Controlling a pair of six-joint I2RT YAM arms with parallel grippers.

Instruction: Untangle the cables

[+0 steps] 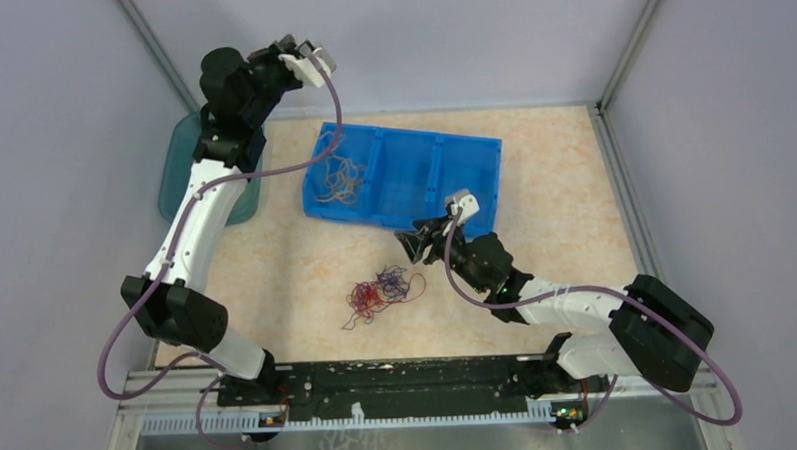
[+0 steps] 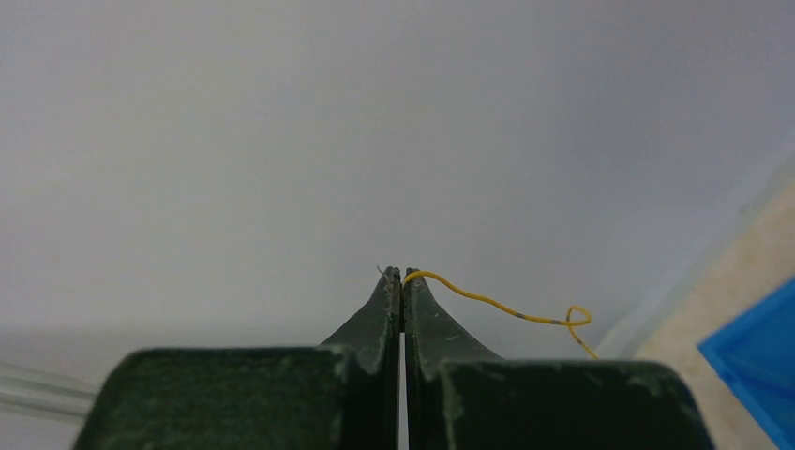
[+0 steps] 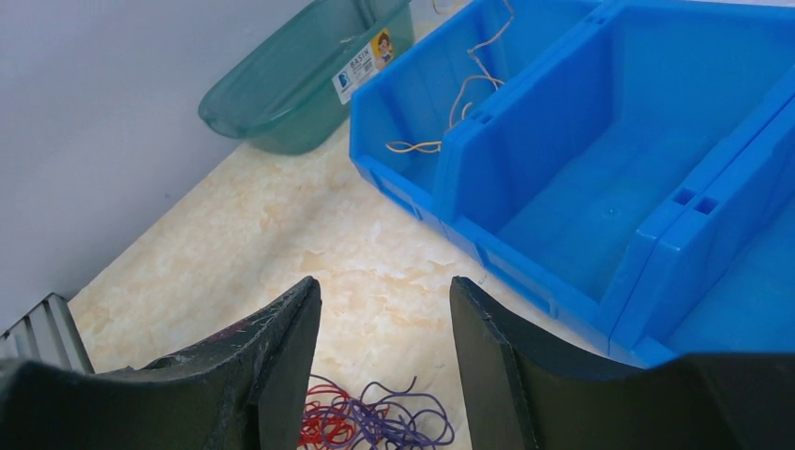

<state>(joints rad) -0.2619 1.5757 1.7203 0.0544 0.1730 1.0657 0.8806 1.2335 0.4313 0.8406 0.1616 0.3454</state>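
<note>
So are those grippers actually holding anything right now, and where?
The left gripper pinches a thin yellow cable, apparently near one end. The right gripper is open, holding nothing.

Plain pale grey walls enclose the table on three sides, with thin metal posts in the far corners. Its top is beige with a marbled pattern, evenly lit. A black rail runs along its near edge.

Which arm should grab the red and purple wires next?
The right. Its open right gripper hangs just by the red and purple tangle, holding nothing. The left gripper is raised far back, shut on a yellow wire.
</note>
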